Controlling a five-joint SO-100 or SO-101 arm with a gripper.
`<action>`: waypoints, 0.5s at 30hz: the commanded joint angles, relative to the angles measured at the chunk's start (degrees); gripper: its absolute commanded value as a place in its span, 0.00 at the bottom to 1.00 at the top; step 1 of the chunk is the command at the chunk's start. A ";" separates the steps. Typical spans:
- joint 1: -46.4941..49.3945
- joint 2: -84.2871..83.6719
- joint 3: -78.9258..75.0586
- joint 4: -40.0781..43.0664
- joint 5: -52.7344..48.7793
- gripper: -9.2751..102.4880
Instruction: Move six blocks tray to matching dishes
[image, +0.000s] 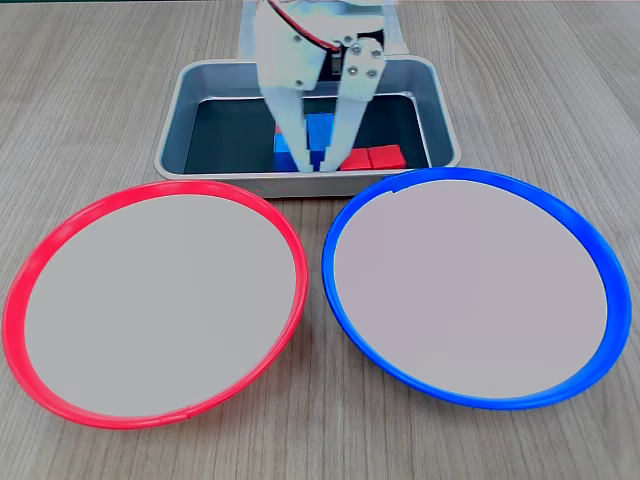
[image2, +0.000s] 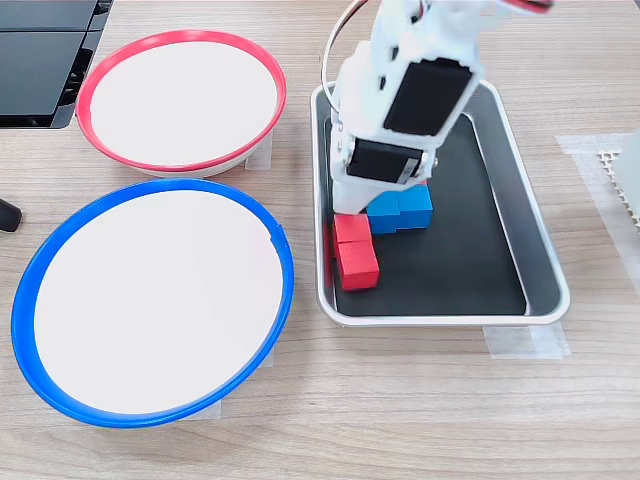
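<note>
The grey tray (image: 190, 105) (image2: 545, 280) holds a cluster of small red and blue blocks on its black floor. Blue blocks (image: 318, 132) (image2: 402, 208) lie in the middle, with red blocks (image: 372, 157) (image2: 356, 262) beside them. My white gripper (image: 314, 163) reaches down into the tray, shut, its two fingers holding nothing. In a fixed view the arm (image2: 410, 95) hides the fingertips. The red-rimmed dish (image: 160, 300) (image2: 180, 95) and the blue-rimmed dish (image: 470, 290) (image2: 150, 300) hold nothing.
The two dishes sit side by side on the wooden table, close to one long side of the tray. A black object (image2: 40, 50) lies beyond the red dish. A white perforated piece (image2: 625, 175) sits past the tray's far side.
</note>
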 joint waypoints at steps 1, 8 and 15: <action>-2.02 1.93 -3.43 5.10 1.76 0.08; 0.62 7.38 -18.02 30.76 -1.67 0.08; 10.37 8.17 -23.73 40.52 -15.73 0.08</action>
